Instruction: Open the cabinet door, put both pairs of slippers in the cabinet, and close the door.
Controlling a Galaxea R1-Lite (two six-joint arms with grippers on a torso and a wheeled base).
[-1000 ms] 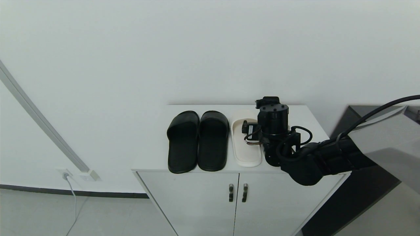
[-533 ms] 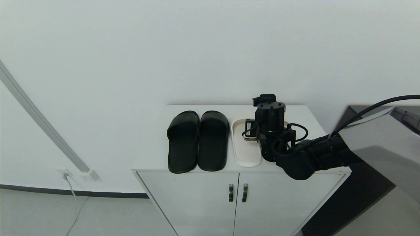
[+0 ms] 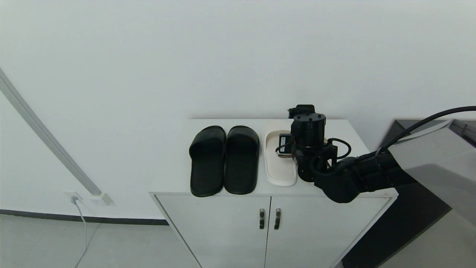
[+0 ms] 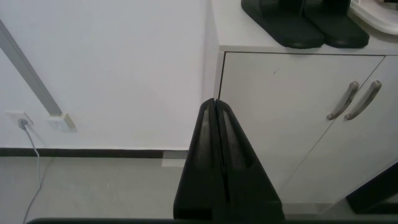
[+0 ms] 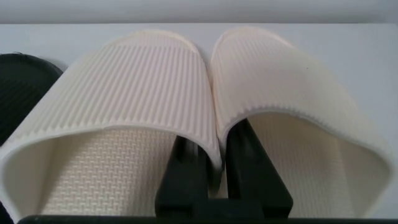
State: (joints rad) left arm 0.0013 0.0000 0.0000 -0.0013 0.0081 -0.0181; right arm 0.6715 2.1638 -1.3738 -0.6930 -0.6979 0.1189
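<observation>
Cabinet [image 3: 215, 230]: white, low, two doors, both shut. Paired metal handles [image 3: 262, 218] sit at the centre seam, untouched.

Black slippers [image 3: 241, 160]: one pair, side by side on the left half of the top, toes to the wall.

White slippers [image 5: 155, 81]: one pair, just right of the black pair, inner sides touching.

Right gripper [image 5: 213, 155]: enters the white pair from the heel end with one finger inside each slipper. The jaws pinch the two adjoining strap walls between them.

Left gripper [image 4: 215, 109]: hangs low, off the cabinet's left front corner. The jaws are pressed together on nothing.

Hazards, as judged:
- The hold takes only two thin, flexible strap edges, so one slipper may peel free and drop once the pair is lifted.
- The black pair lies close by, and a sideways swing could knock it off the front edge.
- With the doors not yet opened, the white pair has nowhere to go.
- The left jaws must spread before they can take a handle.
- The right door would swing toward the loaded right arm.

Top [image 3: 171, 182]: flat, white and matte, its back edge against the wall.

Wall [image 3: 148, 56]: plain white.

Floor [image 3: 44, 245]: pale grey tile with a dark skirting line.

Trunking [image 3: 44, 134]: a grey strip running slantwise down the wall.

Socket [image 3: 73, 197]: at the foot of the trunking, with a cable [image 3: 83, 223] trailing to the floor.
</observation>
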